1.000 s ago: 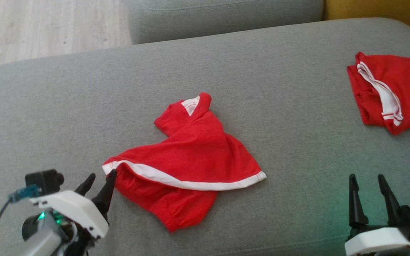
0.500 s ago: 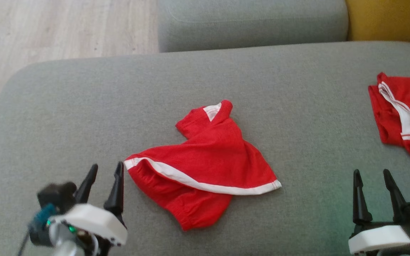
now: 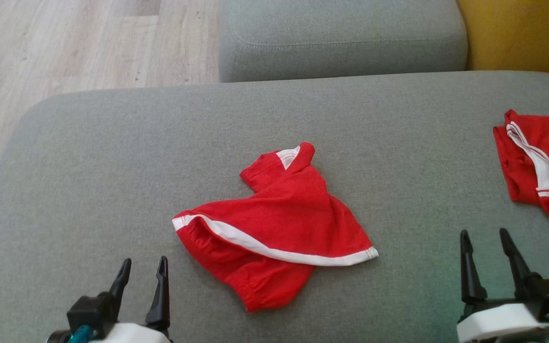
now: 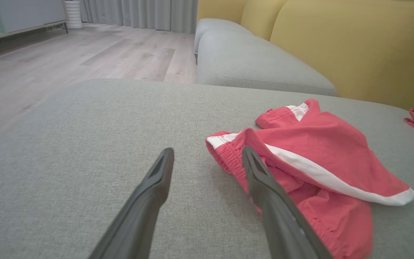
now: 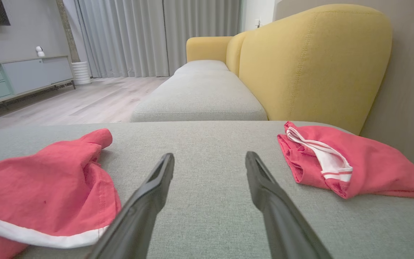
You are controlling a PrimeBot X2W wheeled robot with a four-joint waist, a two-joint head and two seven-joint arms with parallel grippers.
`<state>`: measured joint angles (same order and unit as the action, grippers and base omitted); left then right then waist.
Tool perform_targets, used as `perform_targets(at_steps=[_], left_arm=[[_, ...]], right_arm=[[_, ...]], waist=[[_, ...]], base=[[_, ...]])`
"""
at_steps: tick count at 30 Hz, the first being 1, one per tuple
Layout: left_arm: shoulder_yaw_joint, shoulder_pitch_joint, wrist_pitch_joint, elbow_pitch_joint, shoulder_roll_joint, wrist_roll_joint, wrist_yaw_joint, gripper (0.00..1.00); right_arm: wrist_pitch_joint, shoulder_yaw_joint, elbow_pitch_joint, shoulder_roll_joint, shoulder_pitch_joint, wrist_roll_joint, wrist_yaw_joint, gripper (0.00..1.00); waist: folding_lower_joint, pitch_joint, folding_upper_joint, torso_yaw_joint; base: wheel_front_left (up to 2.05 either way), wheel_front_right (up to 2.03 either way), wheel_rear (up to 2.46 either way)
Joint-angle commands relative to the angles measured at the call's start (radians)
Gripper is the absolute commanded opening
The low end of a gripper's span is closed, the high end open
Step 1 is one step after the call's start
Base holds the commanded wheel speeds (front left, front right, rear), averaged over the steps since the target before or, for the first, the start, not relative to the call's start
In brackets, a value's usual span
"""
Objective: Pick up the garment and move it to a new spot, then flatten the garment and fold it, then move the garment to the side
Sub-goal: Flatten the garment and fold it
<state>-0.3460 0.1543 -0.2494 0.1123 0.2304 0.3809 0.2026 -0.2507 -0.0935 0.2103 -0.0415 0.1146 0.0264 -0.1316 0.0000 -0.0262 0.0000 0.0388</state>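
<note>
Red garment (image 3: 279,224) crumpled on cushion (image 3: 112,157), white-trimmed edge running left-right.

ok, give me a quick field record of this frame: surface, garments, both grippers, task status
surface: grey seat cushion, yellow backrest behind it on the right
red garment: white trim, crumpled, mid-cushion
second garment: red and white, bunched at the cushion's right edge, apart from the first
left gripper: open, empty, beside the red garment's near-left corner with a gap between them
right gripper: open, empty, over bare cushion between the two garments
status: red garment not held, not flattened, not folded
</note>
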Motion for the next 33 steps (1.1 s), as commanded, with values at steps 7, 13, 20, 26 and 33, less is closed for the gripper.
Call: perform_targets(at_steps=[7,13,20,26,33], left_arm=[[0.125,-0.026,-0.012,0.001,-0.074,-0.084,-0.081,1.00],[0.180,-0.026,-0.012,0.024,-0.112,-0.130,-0.138,1.00],[0.221,-0.026,-0.012,0.042,-0.140,-0.164,-0.186,1.00],[0.242,-0.026,-0.012,0.050,-0.157,-0.186,-0.209,1.00],[0.253,-0.034,-0.012,0.058,-0.168,-0.196,-0.224,1.00]], right_arm=[[-0.011,0.039,-0.020,-0.009,-0.022,0.006,0.001,1.00],[-0.011,0.045,-0.015,-0.009,-0.021,0.009,0.001,1.00],[-0.011,0.049,-0.002,-0.009,-0.017,0.024,0.001,1.00],[-0.011,0.055,0.004,-0.009,-0.018,0.035,0.001,1.00],[-0.011,0.057,0.022,-0.009,-0.025,0.046,0.001,1.00]], waist=[[0.0000,0.001,0.0000,0.006],[0.0000,0.004,0.0000,0.005],[0.0000,0.005,0.0000,0.009],[0.0000,0.006,0.0000,0.010],[0.0000,0.009,0.0000,0.010]], base=[[0.00,0.00,0.00],[0.00,0.00,0.00],[0.00,0.00,0.00],[0.00,0.00,0.00],[0.00,0.00,0.00]])
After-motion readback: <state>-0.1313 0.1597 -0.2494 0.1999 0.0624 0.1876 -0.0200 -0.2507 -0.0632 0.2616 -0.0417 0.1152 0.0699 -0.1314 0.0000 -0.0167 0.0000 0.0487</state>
